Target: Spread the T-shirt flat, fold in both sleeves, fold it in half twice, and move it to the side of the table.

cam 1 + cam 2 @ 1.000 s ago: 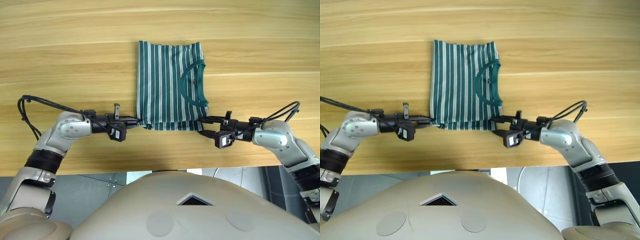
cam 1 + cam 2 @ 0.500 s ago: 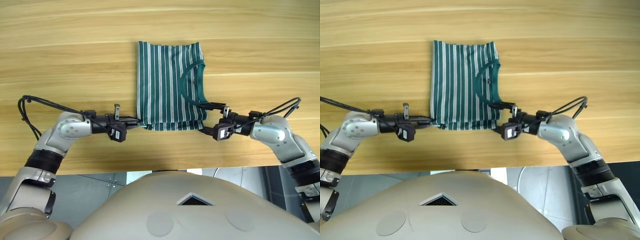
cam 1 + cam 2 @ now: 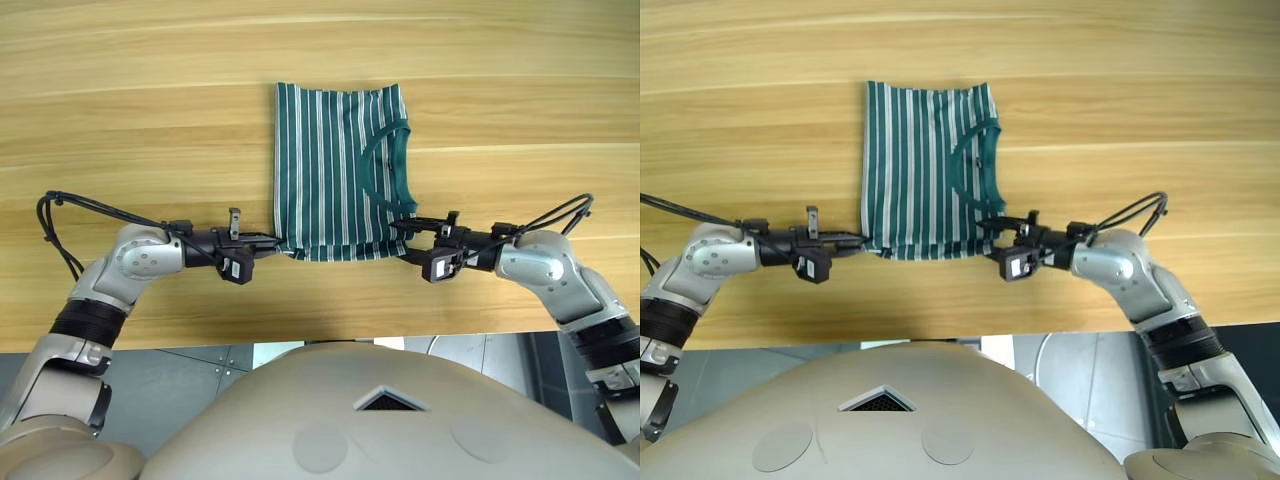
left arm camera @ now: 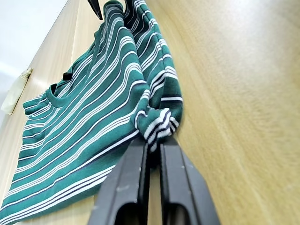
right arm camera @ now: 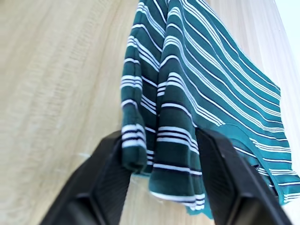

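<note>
Green, white-striped cotton T-shirt (image 3: pixel 340 170) lies folded into a narrow rectangle mid-way across the light wooden table (image 3: pixel 150 120), collar on the right side. Left gripper (image 3: pixel 272 241) is at the near-left corner, fingers clamped tight on the bunched hem. Right gripper (image 3: pixel 402 238) is at the near-right corner, fingers apart with the cloth layers hanging between them (not pinched flat).
</note>
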